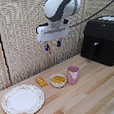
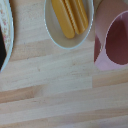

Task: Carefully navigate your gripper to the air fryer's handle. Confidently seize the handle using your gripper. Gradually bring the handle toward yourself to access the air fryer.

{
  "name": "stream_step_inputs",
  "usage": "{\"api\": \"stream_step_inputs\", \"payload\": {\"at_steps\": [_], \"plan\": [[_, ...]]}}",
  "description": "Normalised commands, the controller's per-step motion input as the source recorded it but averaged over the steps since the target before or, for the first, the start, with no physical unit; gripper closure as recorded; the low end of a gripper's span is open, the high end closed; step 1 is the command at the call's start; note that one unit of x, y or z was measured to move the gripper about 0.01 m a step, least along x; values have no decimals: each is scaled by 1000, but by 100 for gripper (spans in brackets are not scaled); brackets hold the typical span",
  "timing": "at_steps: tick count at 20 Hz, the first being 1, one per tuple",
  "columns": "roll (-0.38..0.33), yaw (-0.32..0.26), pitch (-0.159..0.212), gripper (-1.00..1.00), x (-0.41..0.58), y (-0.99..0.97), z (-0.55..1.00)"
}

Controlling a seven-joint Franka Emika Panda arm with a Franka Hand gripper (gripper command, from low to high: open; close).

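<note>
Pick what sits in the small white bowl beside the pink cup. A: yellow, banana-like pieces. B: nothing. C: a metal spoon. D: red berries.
A: both views show long yellow pieces lying in the bowl, which stands on the table close to the cup.
</note>
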Motion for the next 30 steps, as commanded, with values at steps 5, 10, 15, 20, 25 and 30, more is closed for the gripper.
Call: {"api": "stream_step_inputs", "payload": {"at_steps": [5, 10, 15, 20, 25, 30], "plan": [[-79, -375, -22, -100, 149, -17, 8], [-79, -375, -21, -100, 150, -18, 9], [-88, -367, -39, -100, 175, -22, 30], [-228, -278, -65, -100, 297, -51, 95], [-361, -221, -4, -100, 234, -89, -7], [-375, -203, 12, -100, 143, -114, -66]]}}
